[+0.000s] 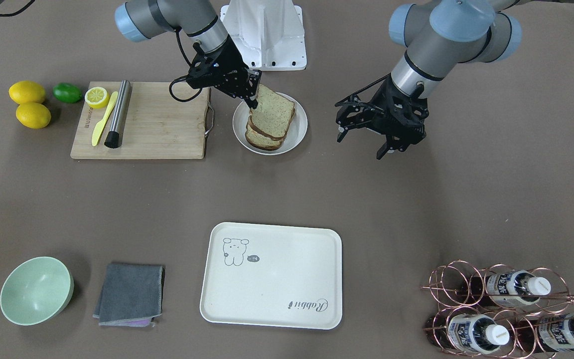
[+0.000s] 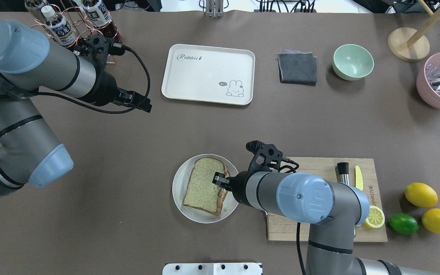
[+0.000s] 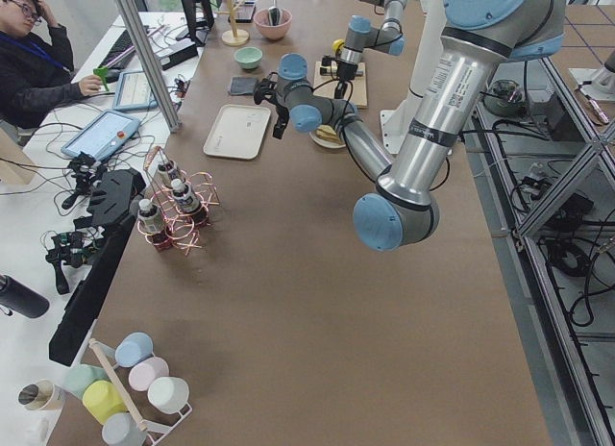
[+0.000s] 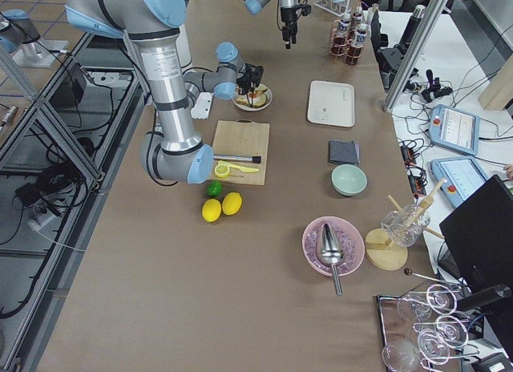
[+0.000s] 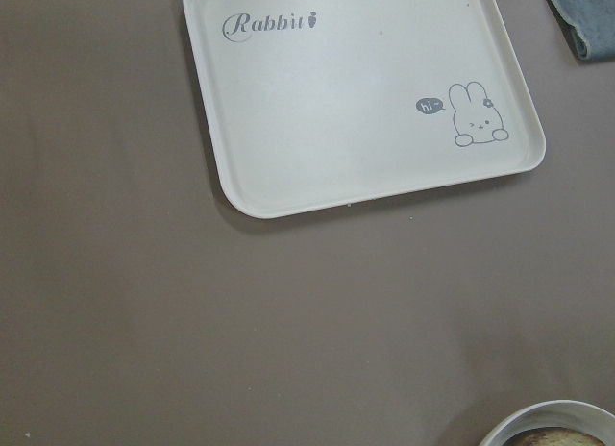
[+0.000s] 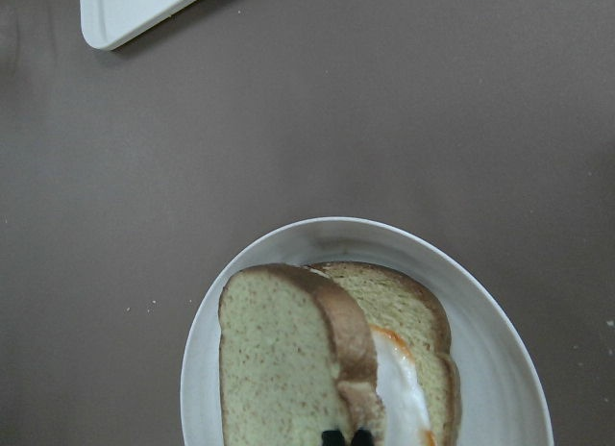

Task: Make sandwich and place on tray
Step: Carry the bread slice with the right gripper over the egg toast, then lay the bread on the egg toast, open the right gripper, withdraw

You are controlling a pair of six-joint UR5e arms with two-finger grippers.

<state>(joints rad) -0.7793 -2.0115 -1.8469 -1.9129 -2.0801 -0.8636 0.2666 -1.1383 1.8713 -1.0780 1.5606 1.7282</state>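
The sandwich (image 2: 204,185) sits stacked on the plate (image 2: 178,189), egg (image 6: 399,369) between the slices. The right gripper (image 2: 220,179) pinches its top slice. The tray (image 2: 204,72), at 12 o'clock, holds nothing yet. The left gripper (image 1: 366,142) hangs open. The transfer remains.

The tabletop (image 1: 416,209) was covered by a matt brown, paper-like sheet. The tray (image 1: 277,279) was seen as smooth cream plastic with a faint sheen. The sandwich (image 1: 274,109) was shown with porous, speckled bread and a rough brown crust, and the plate (image 1: 302,132) was finished in glossy white. Pale wood grain was shown by the cutting board (image 1: 167,129), and brushed metal by the cylinder (image 1: 120,107). The cloth (image 1: 130,291) was made of soft grey fabric. The right tool (image 1: 254,103) was finished in matt black.
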